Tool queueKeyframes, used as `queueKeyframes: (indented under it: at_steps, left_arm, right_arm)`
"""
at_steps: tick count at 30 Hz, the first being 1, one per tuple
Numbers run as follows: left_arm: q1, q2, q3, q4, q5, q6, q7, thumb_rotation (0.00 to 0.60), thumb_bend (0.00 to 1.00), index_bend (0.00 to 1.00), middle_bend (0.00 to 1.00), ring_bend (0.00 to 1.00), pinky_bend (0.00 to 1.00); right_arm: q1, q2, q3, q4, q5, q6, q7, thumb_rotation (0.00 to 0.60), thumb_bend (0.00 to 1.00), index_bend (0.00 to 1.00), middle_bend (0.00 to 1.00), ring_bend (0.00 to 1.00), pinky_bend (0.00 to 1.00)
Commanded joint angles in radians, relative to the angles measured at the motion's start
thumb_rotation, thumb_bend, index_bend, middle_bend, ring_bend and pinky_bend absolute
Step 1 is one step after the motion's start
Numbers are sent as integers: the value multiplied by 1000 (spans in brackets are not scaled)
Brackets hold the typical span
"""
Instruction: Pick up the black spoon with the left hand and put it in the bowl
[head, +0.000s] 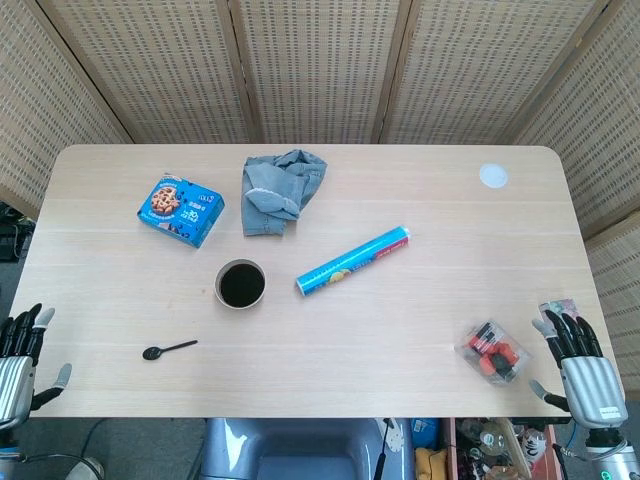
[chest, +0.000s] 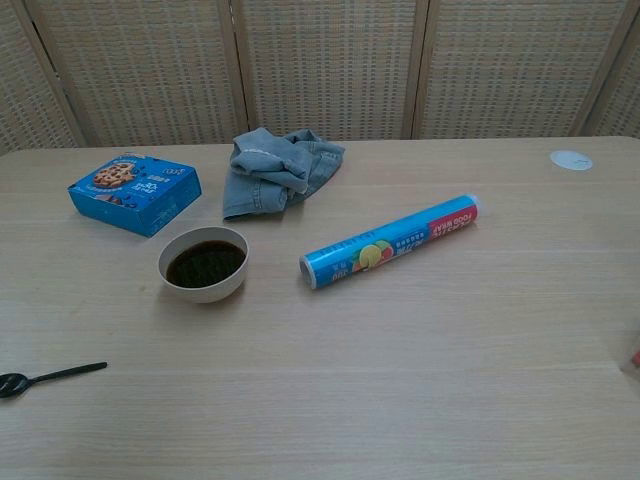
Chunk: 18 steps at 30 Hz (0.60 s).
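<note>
Left fingers (head: 22, 325) well apart from black spoon (head: 168, 349).

The blue roll (chest: 391, 241) at mid-table has white print on its red end; the cookie box's (chest: 135, 192) print is unreadable.

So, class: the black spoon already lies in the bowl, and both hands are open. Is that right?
Not quite. The black spoon lies on the table, apart from the bowl, as the head view shows. The left hand and right hand are open.
</note>
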Motion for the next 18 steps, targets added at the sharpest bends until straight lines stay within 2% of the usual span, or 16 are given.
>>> queueKeyframes:
  at_steps: [1,18]
  left_arm:
    - [0,-1,0,1,1,1,1,600,364,0,0,0,0]
    - [-12,2,4,9,15,-15,33,600,365,0,0,0,0]
  right_arm:
    - [1,0,0,0,-1,0,-1,600,213,171,137,0,0]
    - [-3,-1,-1,7,3,2,7,600,213,171,137,0,0]
